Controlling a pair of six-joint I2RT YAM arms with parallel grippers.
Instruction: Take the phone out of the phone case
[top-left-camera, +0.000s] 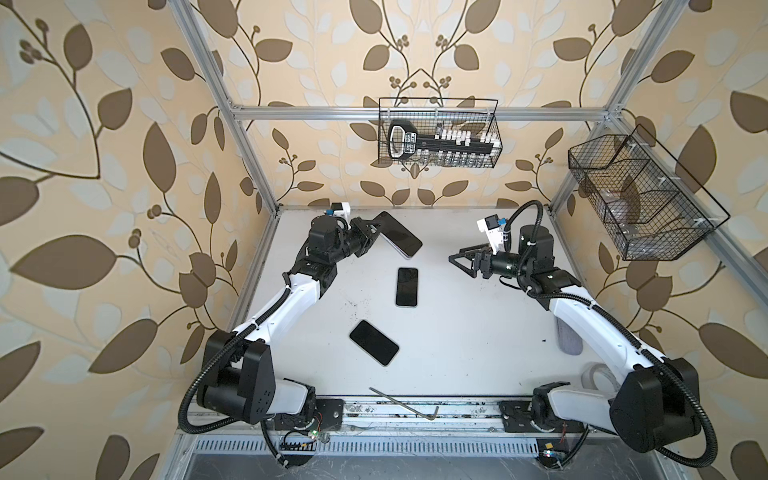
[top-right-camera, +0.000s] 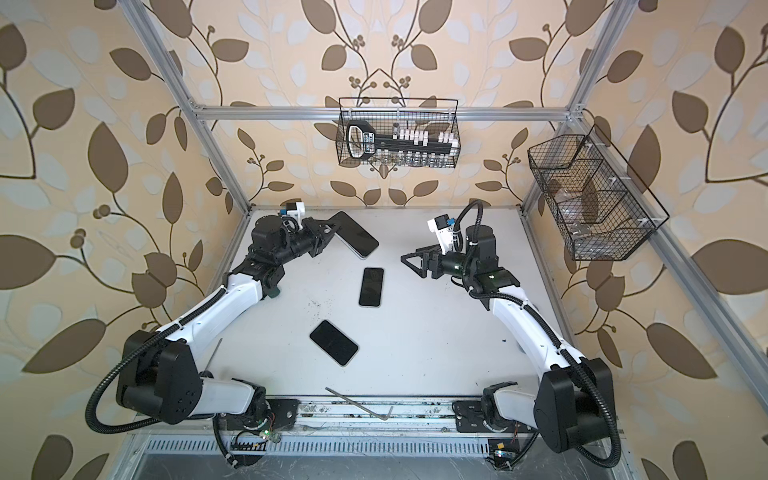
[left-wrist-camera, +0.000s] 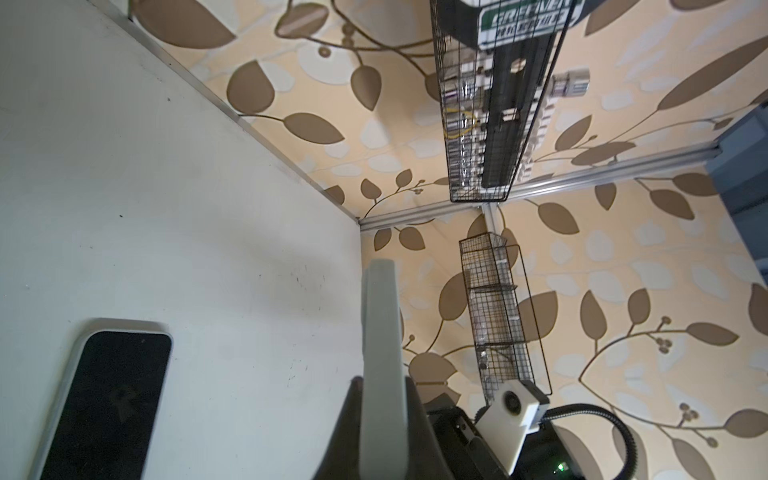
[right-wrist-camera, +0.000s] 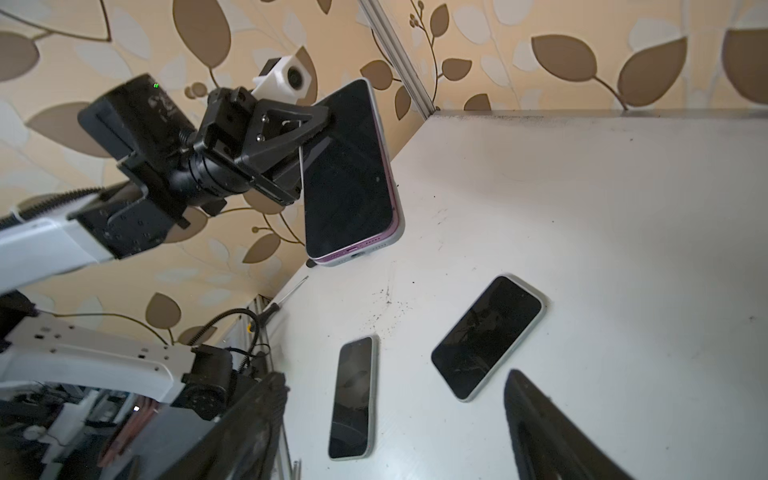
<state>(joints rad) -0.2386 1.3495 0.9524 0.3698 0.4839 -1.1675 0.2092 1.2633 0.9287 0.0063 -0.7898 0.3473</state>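
**Upper centre-left of both top views: phone held aloft, not yet out of its case**

Toward the upper left of the table (top-left-camera: 478, 332), the left gripper (top-left-camera: 376, 231) is clamped near one end of the phone (top-left-camera: 400, 235) and appears to hold it off the surface, tilted.

In the right wrist view the phone (right-wrist-camera: 349, 174) sits upper centre with its dark screen toward the camera. The pale case (right-wrist-camera: 400, 224) wraps its right-hand edge, and a purple band shows between glass and case. I cannot tell whether the phone has begun to leave the case.

Gripping at one end probably leaves the rest of the rim free to be worked, and the tilt turns that free end toward the other arm. In the left wrist view the case's edge (left-wrist-camera: 382, 365) stands between that gripper's dark fingers (left-wrist-camera: 345, 436), at lower centre.

The right gripper (top-left-camera: 461, 261) hovers at centre right of both top views, jaws wide apart and empty. It points at the phone but is well apart from it, which looks like readiness to take the free end. Its fingers (right-wrist-camera: 552, 432) frame the bottom of the right wrist view.

A centre phone (top-left-camera: 406, 286) and a lower phone (top-left-camera: 374, 343) lie flat, screens up, apart from both grippers and out of the way.
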